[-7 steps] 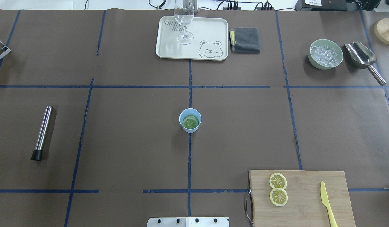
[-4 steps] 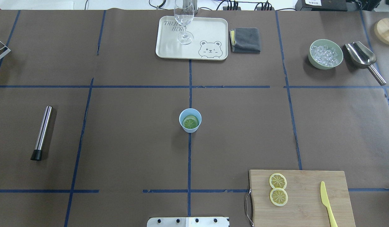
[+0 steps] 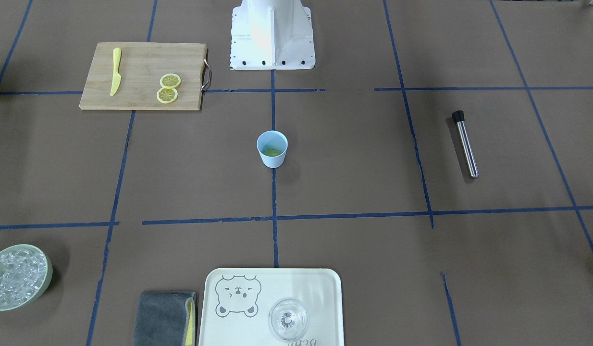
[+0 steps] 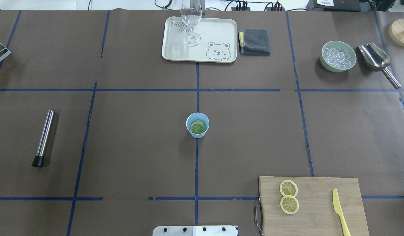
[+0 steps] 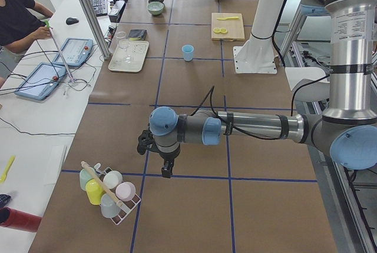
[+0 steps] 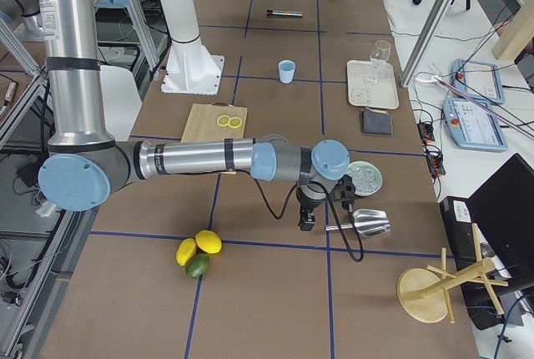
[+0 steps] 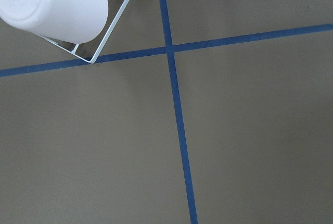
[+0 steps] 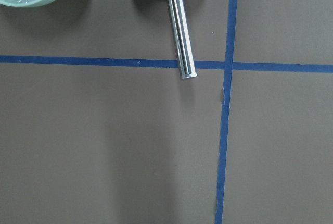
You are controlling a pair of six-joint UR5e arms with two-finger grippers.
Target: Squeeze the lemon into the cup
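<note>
The lemon [image 4: 288,188] lies flat on the cutting board [image 4: 320,213], touching a second slice [image 4: 289,204], well apart from both jaws. The cup [image 4: 197,125] stands mid-bench [image 4: 123,147], which is papered brown and gridded with blue tape [image 4: 196,164]. Only the side views show the arms: the left jaws hang by the cup rack [image 5: 109,191], the right jaws beside the scoop [image 6: 367,222]. Both are wide open.

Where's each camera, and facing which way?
Front-facing: across the table, steeply down; white robot base.
Overhead: behind robot, down on small light-blue plastic cup; no arms.
Left: table's end; left arm near.
Right: opposite end; right arm near.
Left wrist: downward; white wire rack.
Right wrist: downward; steel scoop.
First two share the cup; wrists: no robot.
</note>
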